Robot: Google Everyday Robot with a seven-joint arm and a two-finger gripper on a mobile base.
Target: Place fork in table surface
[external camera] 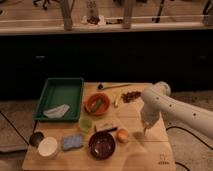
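Right of the brown bowl (102,144), the tool (145,129) pointed straight down on the end of the white arm, low over a bare patch of the bench (150,155). It was nearly shut, but I could not tell whether it was holding anything. A thin dark sliver directly beneath it seemed to be the fork (145,134), though the view was too poor to say whether it already touched the wood. The main risk looked like a release from too high, or with the fork tilted. It could then bounce or skid toward the bench edge further right of the bowl, which lay near. It could equally roll the other way against the orange ball (122,135), which sat between the bowl and the tool. A sideways drift of the arm could also nudge that ball into the bowl. Just behind the bowl lay the stick-like utensil (106,128) with its whitish block, close enough to be clipped if the arm swung inward. Further behind the bowl stood the orange bowl (97,104), with the long-handled utensil (114,86) beyond it, both well apart from the tool. Off to the bowl's left rear, the green tray (62,79) was no obstacle. Nothing stood on the patch under the tool itself.
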